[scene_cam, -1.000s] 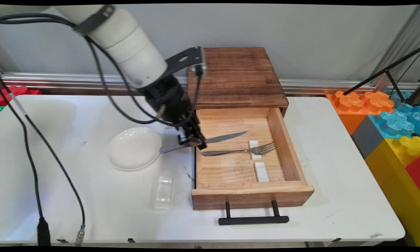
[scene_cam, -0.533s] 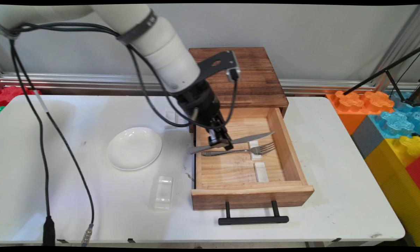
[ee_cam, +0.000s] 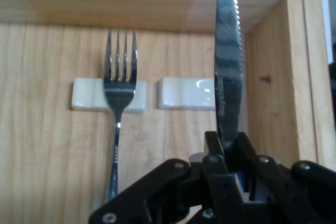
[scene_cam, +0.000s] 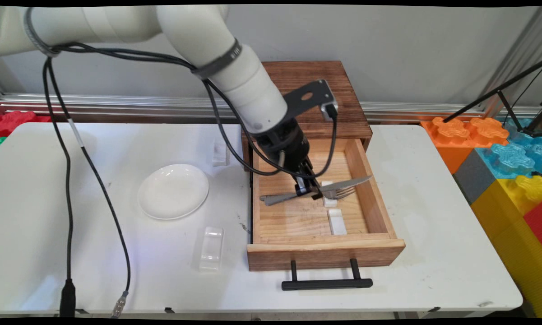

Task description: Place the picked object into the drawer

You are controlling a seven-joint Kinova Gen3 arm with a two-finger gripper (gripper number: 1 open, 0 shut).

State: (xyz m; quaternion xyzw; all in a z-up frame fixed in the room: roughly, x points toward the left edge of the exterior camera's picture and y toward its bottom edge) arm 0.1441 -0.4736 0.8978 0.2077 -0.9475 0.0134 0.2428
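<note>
In the main view the end effector is reaching down into the open wooden drawer with its fingers closed tight around the middle of a knife, gripping it where handle is meeting blade. The knife is hanging above the drawer floor, its long axis running left to right across the drawer, the handle pointing left and the blade tip pointing right, reaching toward the drawer's right wall. A fork is lying just beneath and near-side of the knife, roughly parallel to it, tines resting on a small white rest. A second white rest is sitting free, nearer the drawer front. Out on the surface, well to the left, a white plate and a clear rest are sitting, with another small white block beside the cabinet. In the hand view the knife is rising straight up from between the closed fingers, clamped at its base. The fork is lying alongside it, tines on one rest, while the empty rest is sitting crosswise under the blade, partly hidden behind it, so the blade's axis is already crossing that rest at a right angle
</note>
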